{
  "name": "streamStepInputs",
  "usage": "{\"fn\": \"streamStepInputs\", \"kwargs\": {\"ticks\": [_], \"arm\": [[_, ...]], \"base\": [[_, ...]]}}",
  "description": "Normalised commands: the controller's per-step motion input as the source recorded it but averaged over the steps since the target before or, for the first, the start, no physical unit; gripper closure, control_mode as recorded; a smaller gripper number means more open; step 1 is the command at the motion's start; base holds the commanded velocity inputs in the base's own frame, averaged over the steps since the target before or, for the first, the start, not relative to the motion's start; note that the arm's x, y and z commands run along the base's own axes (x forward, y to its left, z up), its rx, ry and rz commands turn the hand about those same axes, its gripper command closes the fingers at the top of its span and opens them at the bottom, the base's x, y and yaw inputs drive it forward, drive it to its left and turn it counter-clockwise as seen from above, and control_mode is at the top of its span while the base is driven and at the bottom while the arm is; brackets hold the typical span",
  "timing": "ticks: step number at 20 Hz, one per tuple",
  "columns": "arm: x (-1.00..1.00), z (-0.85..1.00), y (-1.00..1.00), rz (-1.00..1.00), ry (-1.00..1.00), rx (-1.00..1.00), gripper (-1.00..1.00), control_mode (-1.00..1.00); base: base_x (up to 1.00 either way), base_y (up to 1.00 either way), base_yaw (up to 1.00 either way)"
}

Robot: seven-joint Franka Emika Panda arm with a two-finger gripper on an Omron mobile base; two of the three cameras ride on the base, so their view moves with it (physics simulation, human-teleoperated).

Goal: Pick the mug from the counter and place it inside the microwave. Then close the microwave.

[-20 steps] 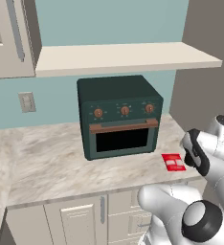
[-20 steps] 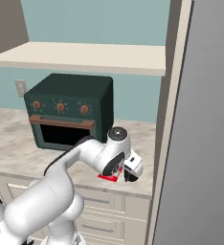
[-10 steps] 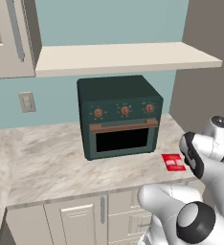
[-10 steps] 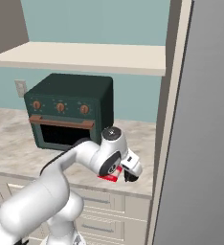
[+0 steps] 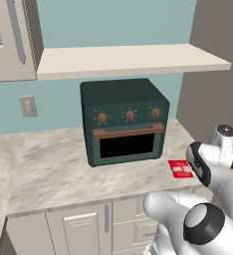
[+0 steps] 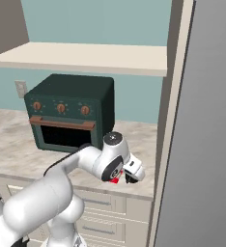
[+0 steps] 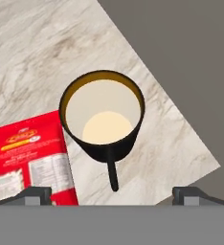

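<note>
Red packet (image 7: 30,160) touching the mug's left side. Mug (image 7: 103,115) upright on counter (image 7: 42,52), near its corner, handle toward the hand. Gripper (image 7: 111,194) has hung over the mug since a second ago, fingers spread wide, empty. Judged: set to descend and grasp.

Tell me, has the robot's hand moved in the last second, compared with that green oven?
Barely, if at all. In the right base view the gripper hangs at the same spot right of the toaster oven, over the mug.

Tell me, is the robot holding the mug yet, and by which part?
No, nothing is held. The gripper is open above the mug, which stands on the counter beside a red packet.
</note>
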Motion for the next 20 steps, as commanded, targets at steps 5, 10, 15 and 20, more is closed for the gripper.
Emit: {"fn": "streamStepInputs", "kwargs": {"ticks": [5,10,15,20], "arm": [[0.11,-0.06,-0.08,0.0,0.0,0.0,-1.0,-1.0],[0.01,-0.01,0.0,0.0,0.0,0.0,-1.0,-1.0],[0.0,-0.2,0.0,0.0,0.0,0.0,-1.0,-1.0],[0.0,-0.22,0.0,0.0,0.01,0.0,-1.0,-1.0]], "base": [[0.0,0.0,0.0],[0.0,0.0,0.0],[0.0,0.0,0.0],[0.0,0.0,0.0]]}}
